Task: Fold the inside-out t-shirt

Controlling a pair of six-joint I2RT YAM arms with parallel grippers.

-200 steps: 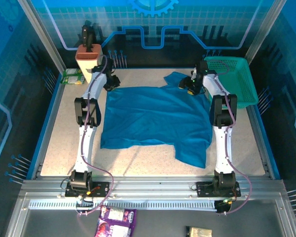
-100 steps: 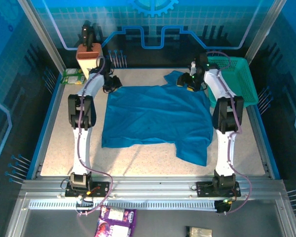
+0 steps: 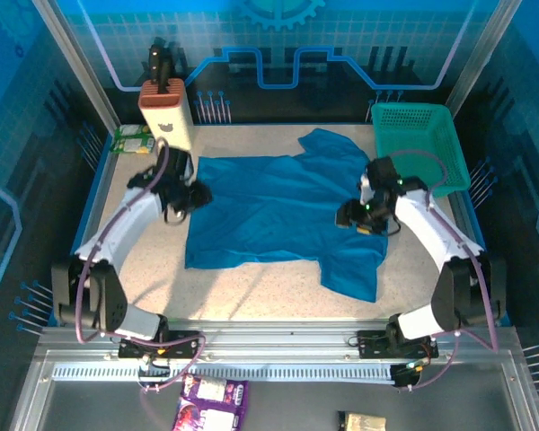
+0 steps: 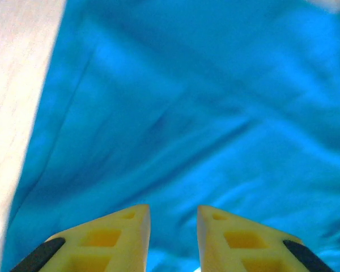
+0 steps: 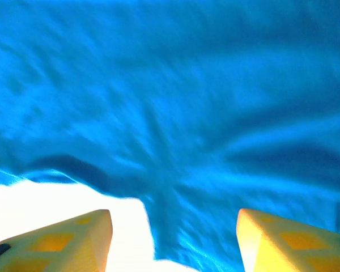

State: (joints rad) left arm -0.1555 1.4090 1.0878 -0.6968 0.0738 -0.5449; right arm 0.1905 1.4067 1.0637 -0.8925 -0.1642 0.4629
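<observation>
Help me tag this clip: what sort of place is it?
Likely a robot lab cell: a left arm and right arm bolted at a table, blue printed panels around it, a t-shirt spread for folding.

The pale speckled table (image 3: 251, 287) spreads out ahead of me. At its far right corner sits a teal-green mesh basket (image 3: 422, 144). At the far left stands a tan and white block (image 3: 166, 112), with a green packet (image 3: 131, 139) just left of it. Below the near rail lie a purple packet (image 3: 211, 400) and a small dark one (image 3: 364, 420).
</observation>
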